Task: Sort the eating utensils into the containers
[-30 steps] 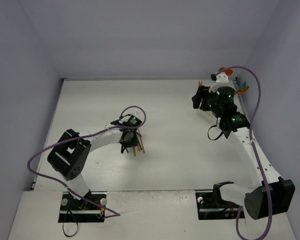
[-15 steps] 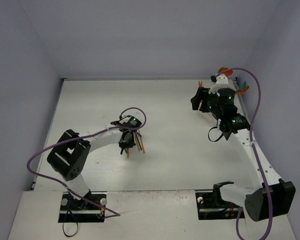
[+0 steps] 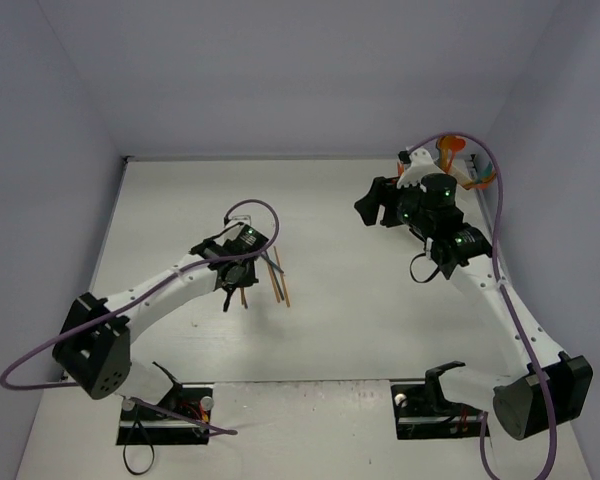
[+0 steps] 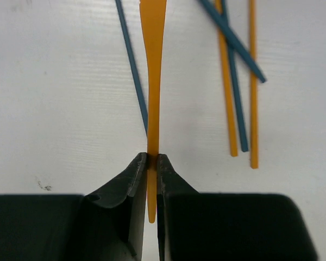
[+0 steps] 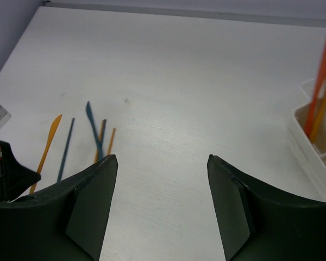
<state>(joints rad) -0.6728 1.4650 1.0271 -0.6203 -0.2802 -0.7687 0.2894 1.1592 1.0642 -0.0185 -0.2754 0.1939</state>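
Note:
My left gripper [image 4: 152, 157] is shut on the narrow end of an orange utensil [image 4: 152, 76], which points away from the jaws over the table. In the top view that gripper [image 3: 236, 274] sits just left of the loose utensils [image 3: 278, 280]. A thin dark blue utensil [image 4: 132, 70] lies beside the held one, and orange and blue ones [image 4: 234, 81] lie to the right. My right gripper [image 5: 162, 159] is open with nothing between its fingers, above the table left of the containers [image 3: 472, 176]. A white container [image 5: 314, 142] holds upright orange utensils [image 5: 320, 81].
The left arm's wrist [image 5: 4, 175] shows at the left edge of the right wrist view, near the loose utensils [image 5: 96, 136]. A purple cable [image 3: 500, 200] loops over the right arm. Walls close the table's back and sides.
My left gripper has shut on the orange utensil and shifted a little left and back. My right gripper has swung left, away from the containers.

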